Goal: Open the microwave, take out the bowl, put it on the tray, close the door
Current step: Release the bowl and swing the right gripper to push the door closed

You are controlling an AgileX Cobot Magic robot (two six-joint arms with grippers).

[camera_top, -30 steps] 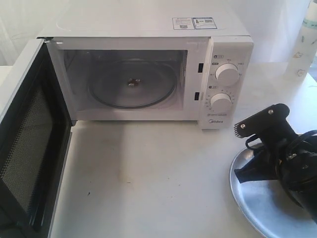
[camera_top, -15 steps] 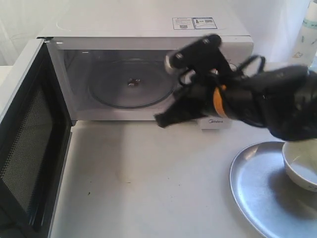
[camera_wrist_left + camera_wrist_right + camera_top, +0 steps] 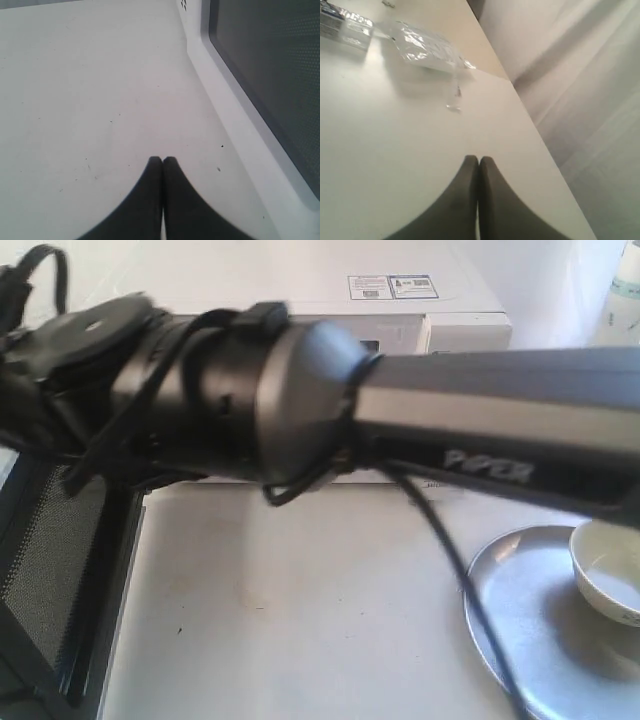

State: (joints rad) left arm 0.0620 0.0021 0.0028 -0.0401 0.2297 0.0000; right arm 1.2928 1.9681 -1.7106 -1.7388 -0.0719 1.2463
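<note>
The cream bowl (image 3: 608, 582) rests in the silver tray (image 3: 515, 640) at the lower right, with no gripper on it. The white microwave (image 3: 300, 280) is mostly hidden behind my right arm, which stretches from the right across its front to the far left. The door (image 3: 60, 570) hangs open at the left; its dark mesh window (image 3: 265, 75) runs beside my left gripper (image 3: 162, 160), which is shut and empty just above the table. My right gripper (image 3: 478, 160) is shut and empty over a white surface; its tips do not show in the exterior view.
A crumpled clear plastic bag (image 3: 427, 47) and a printed label (image 3: 340, 22) lie on the white surface ahead of my right gripper, whose edge (image 3: 540, 135) meets a pale curtain. A black cable (image 3: 455, 570) hangs from my right arm over the table.
My right arm has swung from the tray leftward across the microwave front to the door side. The bowl stays behind in the tray.
</note>
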